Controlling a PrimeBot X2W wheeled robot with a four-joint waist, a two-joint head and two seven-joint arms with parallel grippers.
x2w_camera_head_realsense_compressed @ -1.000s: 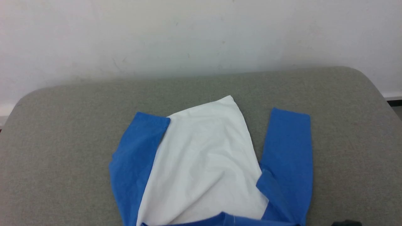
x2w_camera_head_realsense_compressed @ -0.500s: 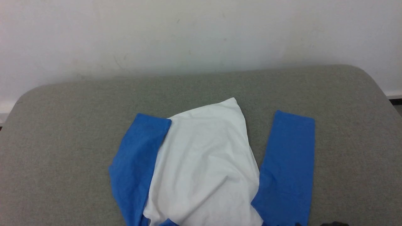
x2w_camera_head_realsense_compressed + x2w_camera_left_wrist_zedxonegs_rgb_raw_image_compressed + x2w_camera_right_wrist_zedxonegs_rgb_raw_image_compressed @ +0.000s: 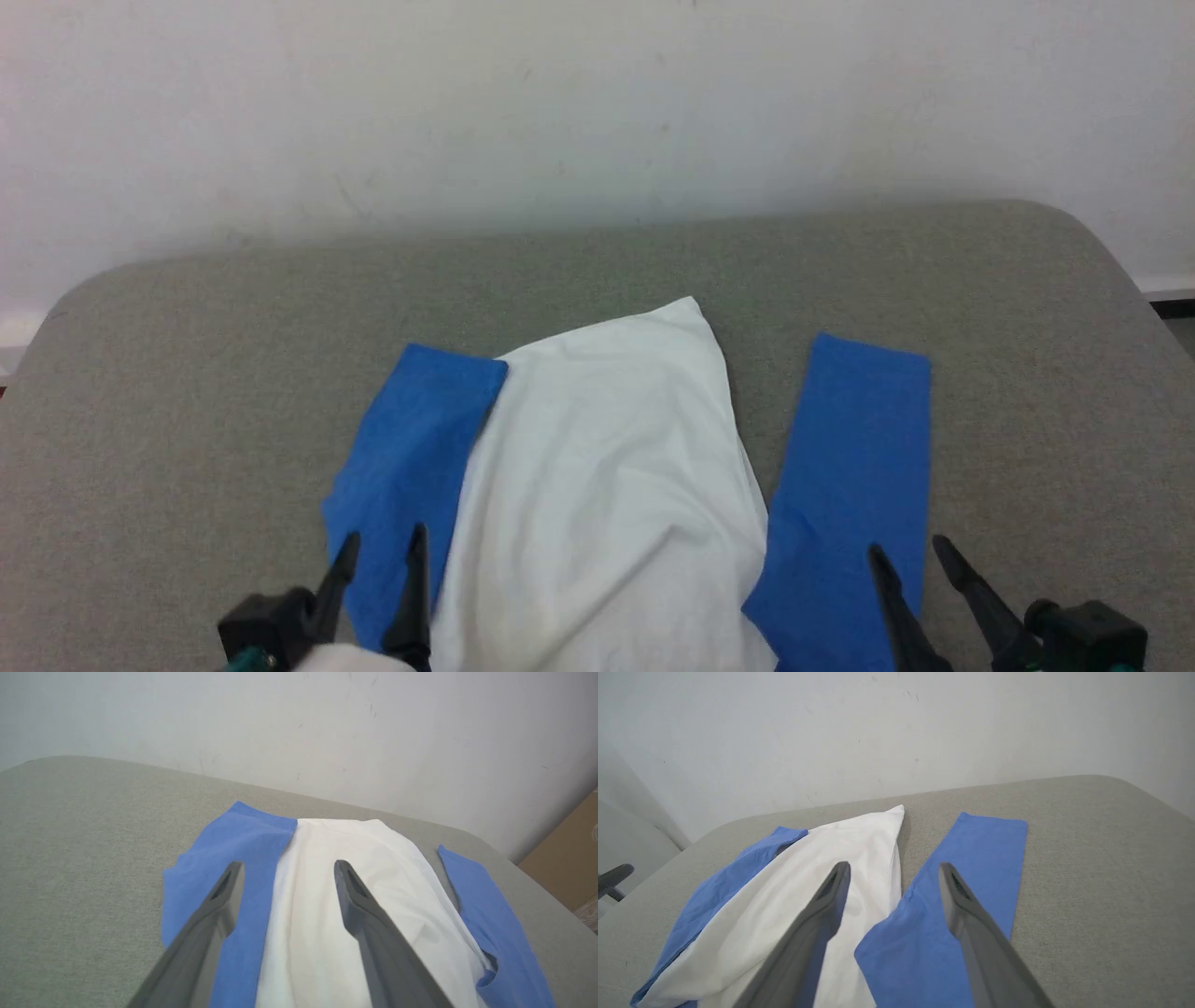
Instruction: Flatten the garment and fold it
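- In the head view you get both hands at once: the left hand (image 3: 386, 534) at the lower left and the right hand (image 3: 906, 546) at the lower right, fingers pointing up toward the pale wall (image 3: 560, 112).
- The garment (image 3: 607, 467) lies on the grey tabletop (image 3: 187, 373), reaching well into its far half. Its near end runs off the bottom edge of that view.
- The left sleeve (image 3: 411, 448) lies against the white body (image 3: 597, 411) along its length. The right sleeve (image 3: 859, 439) stands apart at its far end, with a wedge of bare tabletop between, and meets the body nearer the robot.
- The left wrist view adds a brown board (image 3: 572, 858) (cardboard-coloured) beyond the tabletop's corner. The right wrist view gives you a dark bar (image 3: 612, 877) at its left edge, too little of it to say what it is.
- Left hand: spread wide and empty. Its own view sets one finger over the blue sleeve and the other over the white cloth.
- Right hand: also spread wide, gripping nothing. From the head, one finger lies over the right sleeve and the other over bare tabletop just beside it.
- No fingertip touches the cloth.
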